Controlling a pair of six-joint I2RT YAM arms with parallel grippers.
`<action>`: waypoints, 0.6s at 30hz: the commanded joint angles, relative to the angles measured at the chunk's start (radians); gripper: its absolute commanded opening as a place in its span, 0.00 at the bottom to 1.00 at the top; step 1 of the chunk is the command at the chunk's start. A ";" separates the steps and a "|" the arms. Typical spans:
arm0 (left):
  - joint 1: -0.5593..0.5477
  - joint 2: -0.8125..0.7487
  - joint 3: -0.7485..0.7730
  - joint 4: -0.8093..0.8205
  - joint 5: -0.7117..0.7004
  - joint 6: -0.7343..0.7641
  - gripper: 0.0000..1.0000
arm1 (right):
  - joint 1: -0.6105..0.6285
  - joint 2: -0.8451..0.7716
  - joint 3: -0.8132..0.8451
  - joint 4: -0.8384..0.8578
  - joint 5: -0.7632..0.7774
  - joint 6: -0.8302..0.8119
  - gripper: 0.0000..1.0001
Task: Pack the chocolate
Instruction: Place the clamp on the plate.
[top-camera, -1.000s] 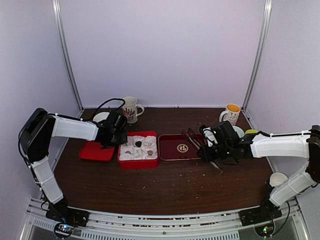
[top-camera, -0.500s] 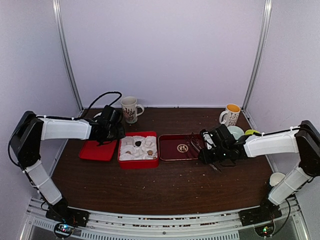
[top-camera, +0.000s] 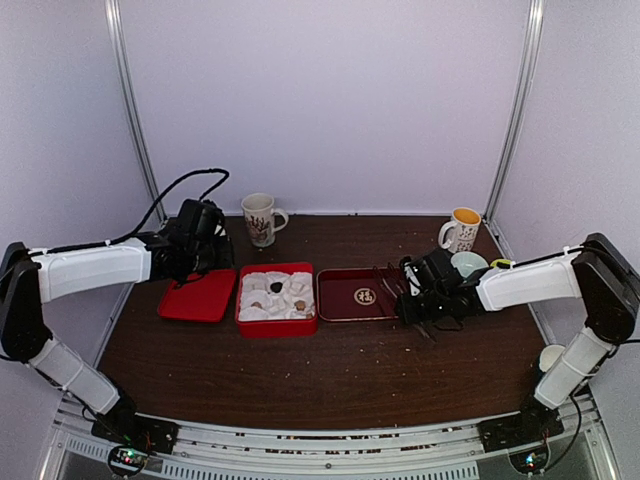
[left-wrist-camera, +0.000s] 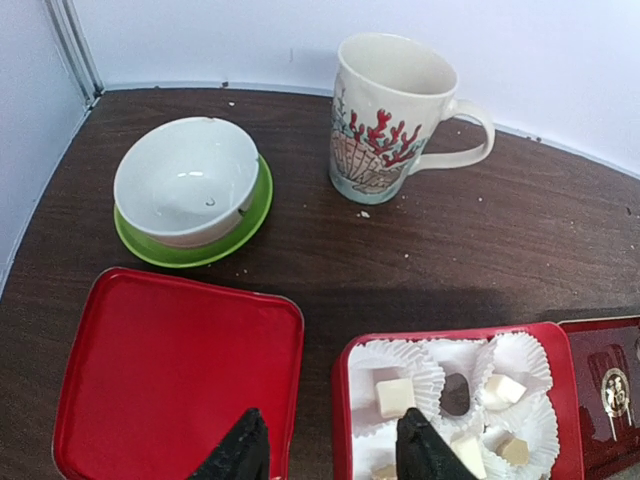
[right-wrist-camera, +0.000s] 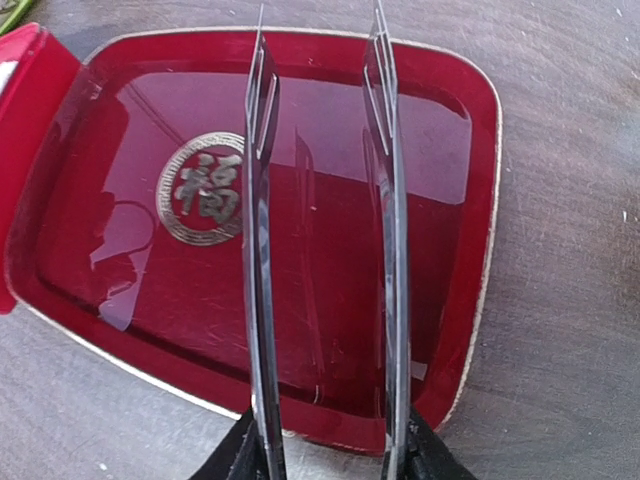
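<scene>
Left gripper (left-wrist-camera: 330, 455): fingers apart with nothing between them, well up over the seam where the plain red tray (left-wrist-camera: 170, 370) meets the red box (left-wrist-camera: 450, 338).
Right gripper (right-wrist-camera: 328, 455): clamped on the handle end of the tongs (right-wrist-camera: 258, 250). The two blades stand apart with nothing between them, reaching over the gold-emblem tray (right-wrist-camera: 440, 150), which holds nothing.
Chocolate (left-wrist-camera: 395, 396): sitting in the white paper cups (left-wrist-camera: 520, 355) inside the red box, several cream cubes and one dark piece. No piece shows outside the box.
Stage: probably late in the filling. Whether every cup is full cannot be told from here.
Risk, box: the left fingers hang well above and behind its wall, so a careless drop or sideways sweep could shove it and tip pieces out of the light cups.
Risk, trays: both are shallow and lie flat on the table (left-wrist-camera: 500, 250). A pinch at the rim may slip or skid the tray into the box.
Risk, tongs: a looser hold would let them twist or fall, and too low a pass would scrape the glossy tray.
Risk, crockery: the bowl (left-wrist-camera: 185, 180) on its green saucer (left-wrist-camera: 250, 225) and the mug (left-wrist-camera: 385, 110) stand just behind, in reach of a wide swing.
</scene>
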 joint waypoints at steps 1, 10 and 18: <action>0.011 -0.102 -0.034 -0.042 -0.050 0.059 0.49 | -0.006 0.020 0.018 0.029 0.058 0.023 0.41; 0.126 -0.247 -0.126 -0.157 -0.114 0.087 0.51 | -0.022 0.078 0.050 0.056 0.087 0.026 0.49; 0.339 -0.388 -0.237 -0.193 0.020 0.065 0.53 | -0.035 0.120 0.062 0.081 0.061 0.031 0.55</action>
